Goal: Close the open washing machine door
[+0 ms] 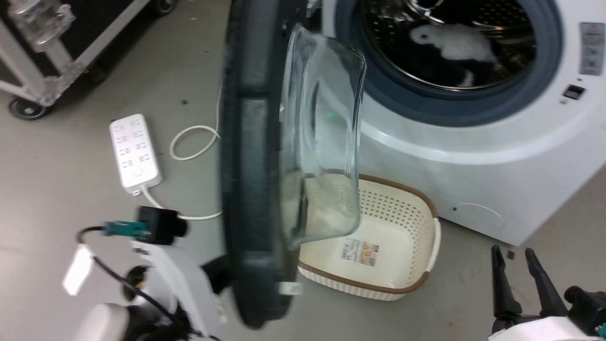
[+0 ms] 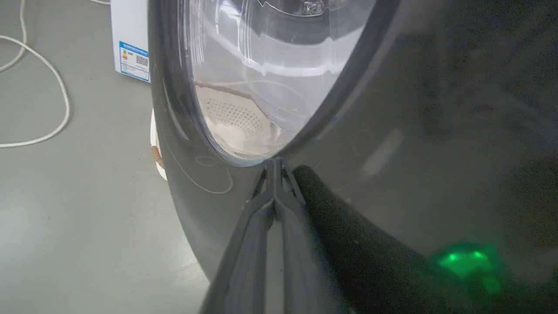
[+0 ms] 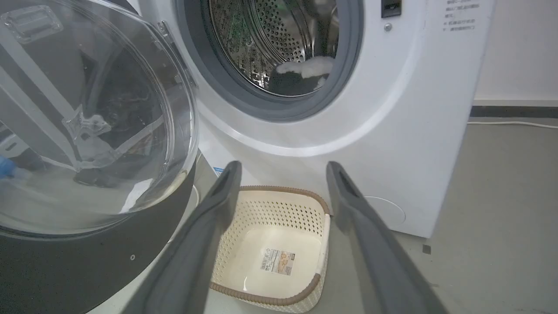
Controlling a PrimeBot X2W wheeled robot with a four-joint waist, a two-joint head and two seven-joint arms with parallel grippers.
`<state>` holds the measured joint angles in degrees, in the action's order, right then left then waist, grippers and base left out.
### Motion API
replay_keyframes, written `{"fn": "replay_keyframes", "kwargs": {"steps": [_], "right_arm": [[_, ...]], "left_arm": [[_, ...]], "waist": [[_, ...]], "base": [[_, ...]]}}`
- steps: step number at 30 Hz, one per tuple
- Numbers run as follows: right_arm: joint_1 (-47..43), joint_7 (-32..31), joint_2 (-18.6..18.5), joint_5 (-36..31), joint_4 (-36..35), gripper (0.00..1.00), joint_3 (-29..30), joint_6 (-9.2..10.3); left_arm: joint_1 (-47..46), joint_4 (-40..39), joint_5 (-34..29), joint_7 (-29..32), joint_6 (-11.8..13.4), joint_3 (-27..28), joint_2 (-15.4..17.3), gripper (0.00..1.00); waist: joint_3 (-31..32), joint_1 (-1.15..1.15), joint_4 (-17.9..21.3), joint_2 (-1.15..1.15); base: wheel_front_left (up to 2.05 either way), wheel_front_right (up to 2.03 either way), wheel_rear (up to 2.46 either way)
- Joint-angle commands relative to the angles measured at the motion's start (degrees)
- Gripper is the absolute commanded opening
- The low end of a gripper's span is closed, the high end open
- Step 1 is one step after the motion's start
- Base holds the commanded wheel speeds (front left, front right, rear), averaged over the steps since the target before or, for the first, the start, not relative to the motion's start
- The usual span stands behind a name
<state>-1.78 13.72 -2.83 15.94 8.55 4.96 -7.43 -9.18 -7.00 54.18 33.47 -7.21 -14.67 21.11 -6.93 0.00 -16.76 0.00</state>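
Fig. — Door closure, push phase. The left hand point(image 2: 274, 165) has its two fingers pressed together w/ nothing btwn them. Its tips rest against the glossy outer face of the washing machine door point(image 1: 246, 156), on the black rim just below the edge of the glass bowl point(image 2: 261, 74). The right hand point(image 1: 512, 251) is spread wide and empty, well apart from the door, pointing over the basket point(image 3: 279, 209) toward the drum point(image 3: 279, 39).

The door stands swung out, approx. edge-on in the head view, left of the drum opening, w/ its bowl facing the washing machine point(image 1: 473, 156). The cream basket sits on the floor point(image 1: 61, 180) just before the machine, near the door's lower edge. Laundry lies in the drum.

Step in hand, by judgement: contact made, door not yet shut. The next move calls for a steady push along the hinge arc — tips on the rim, not sliding onto the glass — until the latch catches. Basket clearance cannot be told.
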Motion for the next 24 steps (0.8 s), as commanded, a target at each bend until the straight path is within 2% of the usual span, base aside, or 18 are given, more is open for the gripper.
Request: {"fn": "replay_keyframes", "kwargs": {"steps": [1,11,24], "right_arm": [[0.46,0.38,-0.05,0.28,0.23,1.00,0.23,-0.06],[1.32,1.12,-0.05,0.86,1.68,1.00,1.72,-0.06],[3.35,1.27,-0.05,2.51,1.05,1.00,1.27,-0.06]], "left_arm": [[-0.42,-0.55,0.28,-0.34,-0.27,-0.92,-0.47,0.00],[-7.36,-1.00,0.72,-4.33,-0.27,-12.07,-1.53,0.00],[-22.51,11.32,-3.06,-14.03,-0.27,-21.53,-2.74,0.00]], "waist": [[-0.04,0.00,1.36,0.00],[-0.84,0.00,10.46,0.00],[-4.86,0.00,23.52,0.00]], "base": [[0.00,0.00,0.00],[0.00,0.00,0.00],[0.00,0.00,0.00]]}}
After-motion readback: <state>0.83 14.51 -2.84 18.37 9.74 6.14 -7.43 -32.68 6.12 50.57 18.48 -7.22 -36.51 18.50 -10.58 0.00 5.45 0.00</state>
